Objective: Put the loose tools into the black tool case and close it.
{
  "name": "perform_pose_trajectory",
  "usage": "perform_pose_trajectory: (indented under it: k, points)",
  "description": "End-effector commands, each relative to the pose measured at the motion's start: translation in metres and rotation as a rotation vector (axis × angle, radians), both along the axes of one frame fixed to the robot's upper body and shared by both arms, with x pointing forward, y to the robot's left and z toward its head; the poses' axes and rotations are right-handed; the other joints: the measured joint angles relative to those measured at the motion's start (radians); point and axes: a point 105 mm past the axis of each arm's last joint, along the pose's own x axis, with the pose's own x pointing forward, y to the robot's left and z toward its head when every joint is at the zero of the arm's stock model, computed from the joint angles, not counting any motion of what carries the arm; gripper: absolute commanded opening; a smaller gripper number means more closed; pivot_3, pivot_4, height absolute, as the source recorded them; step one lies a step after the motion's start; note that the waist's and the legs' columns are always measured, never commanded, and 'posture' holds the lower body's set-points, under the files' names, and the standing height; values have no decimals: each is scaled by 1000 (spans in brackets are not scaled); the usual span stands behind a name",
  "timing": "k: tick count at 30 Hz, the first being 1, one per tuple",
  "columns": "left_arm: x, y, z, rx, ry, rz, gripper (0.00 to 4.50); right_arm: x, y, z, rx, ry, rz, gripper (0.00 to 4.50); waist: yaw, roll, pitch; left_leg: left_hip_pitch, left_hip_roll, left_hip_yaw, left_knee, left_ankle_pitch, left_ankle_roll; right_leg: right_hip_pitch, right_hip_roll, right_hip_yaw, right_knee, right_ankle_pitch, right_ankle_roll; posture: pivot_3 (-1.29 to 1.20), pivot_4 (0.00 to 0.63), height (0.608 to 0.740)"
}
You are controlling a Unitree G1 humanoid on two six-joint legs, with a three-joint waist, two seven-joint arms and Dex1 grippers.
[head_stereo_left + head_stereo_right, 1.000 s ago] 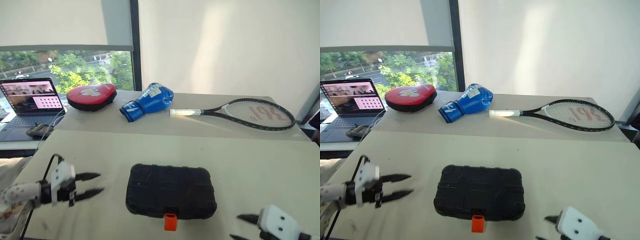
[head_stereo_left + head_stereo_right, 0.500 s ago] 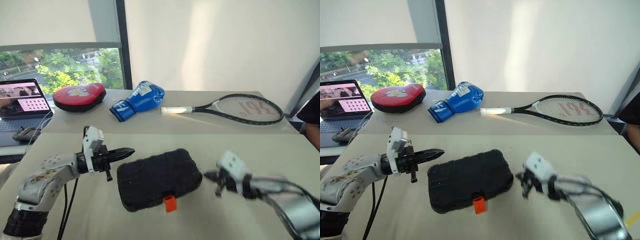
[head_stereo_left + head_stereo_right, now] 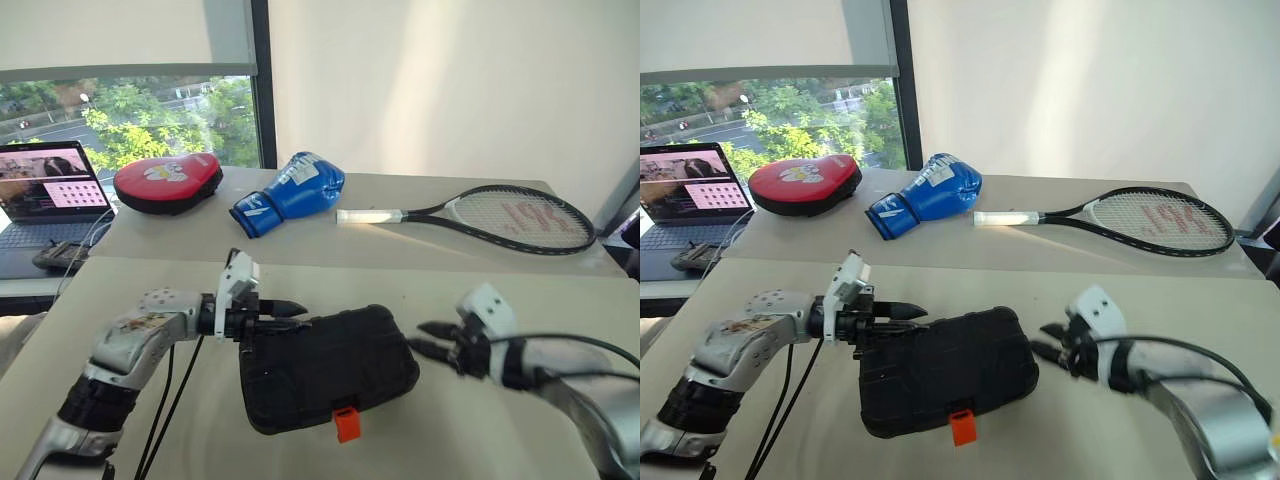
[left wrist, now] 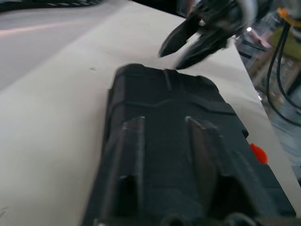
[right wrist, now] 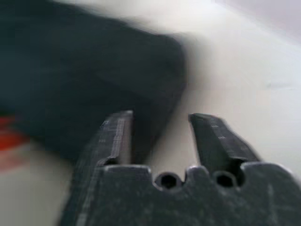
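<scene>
A: Both arms have swung in from the table's near corners since the earlier frame. The left gripper (image 3: pixel 290 312) now sits at the left end of the tool case (image 3: pixel 325 365), the right gripper (image 3: pixel 432 340) just off its right end.

B: Fingers?

A: Spread on both, pinching nothing.

B: And the case?

A: Shut, lying slightly askew mid-table, orange latch (image 3: pixel 346 424) facing the robot. I see no loose tools.

B: So it's the opening step, I'd say: steady the shell, then free that latch
</scene>
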Motion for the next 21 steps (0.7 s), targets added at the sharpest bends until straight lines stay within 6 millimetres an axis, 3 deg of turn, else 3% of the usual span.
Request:
perform_pose_trajectory:
  k: [1, 3, 7, 11, 16, 21]
  points:
    - [-1, 5, -17, 85, -22, -70, 2619, -14, 16, -16, -18, 52, -31, 2896, -2, -1, 0, 3, 0, 0, 0, -3, 6, 3, 0, 1, 0, 0, 0, 0, 150, 740]
    - [6, 7, -23, 82, -25, -46, 2619, -14, 23, -26, -26, 69, -71, 2896, 0, 0, 1, 8, 0, 1, 3, -5, 9, 6, -2, 2, -1, -1, 0, 0, 150, 740]
    - [8, 5, -18, 39, 5, -43, 2619, -2, 15, -41, -105, 73, -185, 2896, 2, 0, 1, 16, 0, 1, 4, 1, 9, 13, -4, 3, 0, -5, -2, 0, 150, 740]
    - [6, 4, -19, 47, 8, -60, 2619, 37, 2, -27, -107, -40, -272, 2896, 2, 0, 1, 18, 0, 1, 4, 2, 8, 14, -5, 3, 2, -3, -2, 0, 150, 740]
    - [17, -1, -10, 16, -10, -3, 2619, 90, 3, -15, -106, -115, -268, 2896, -1, 1, 1, 16, 0, 1, 4, 3, 7, 12, -2, 4, 2, 4, -3, 0, 150, 740]
    - [23, -6, -2, 7, -28, 24, 2619, 114, 5, -16, -127, -130, -218, 2896, -3, 1, 1, 9, 0, 1, 4, 3, 7, 5, 0, 4, 3, 5, -4, 0, 150, 740]
